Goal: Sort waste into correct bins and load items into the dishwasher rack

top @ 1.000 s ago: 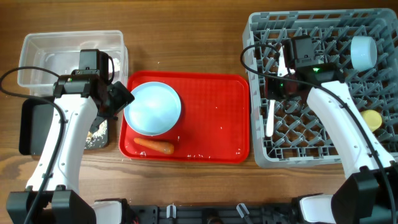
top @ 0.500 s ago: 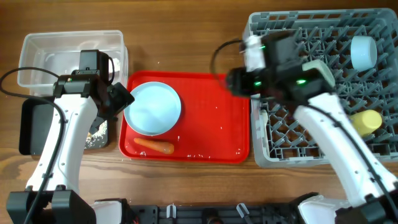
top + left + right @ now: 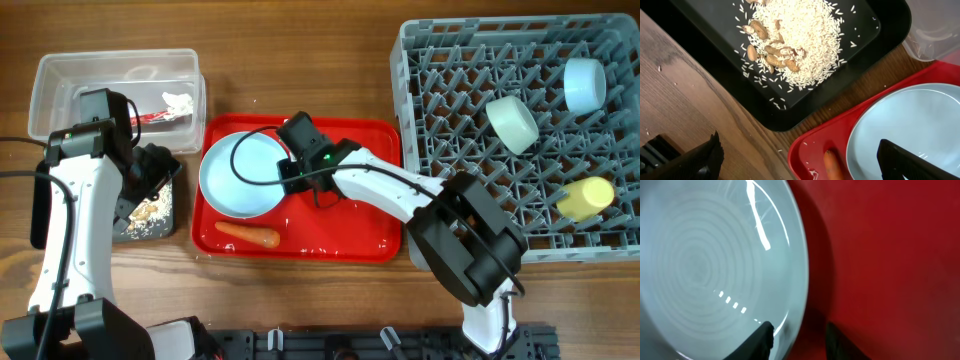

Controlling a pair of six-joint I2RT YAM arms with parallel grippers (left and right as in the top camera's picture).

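Observation:
The light blue round dish [image 3: 240, 175] lies on the red tray [image 3: 350, 210], with the orange carrot stick [image 3: 248, 236] in front of it. My right gripper [image 3: 290, 172] is partly open, and its fingers [image 3: 800, 340] straddle the dish's right rim [image 3: 715, 270]. My left gripper [image 3: 160, 172] is open and empty [image 3: 805, 165] over the black tray [image 3: 705, 55]. Beige scraps [image 3: 795, 40] lie in the black tray [image 3: 45, 215]. The red wrapper [image 3: 150, 118] and white tissue [image 3: 178, 102] lie in the clear tub [image 3: 80, 80]. The spoon is hidden.
The grey rack [image 3: 450, 90] at the right holds the mint bowl [image 3: 512, 122], the light blue cup [image 3: 583, 82] and the yellow cup [image 3: 585, 197]. My right arm reaches across the red tray from the rack side. The carrot's tip [image 3: 832, 167] shows in the left wrist view.
My right arm has swung left from the rack to the dish's rim. My left arm has shifted slightly left, uncovering the tub's contents.

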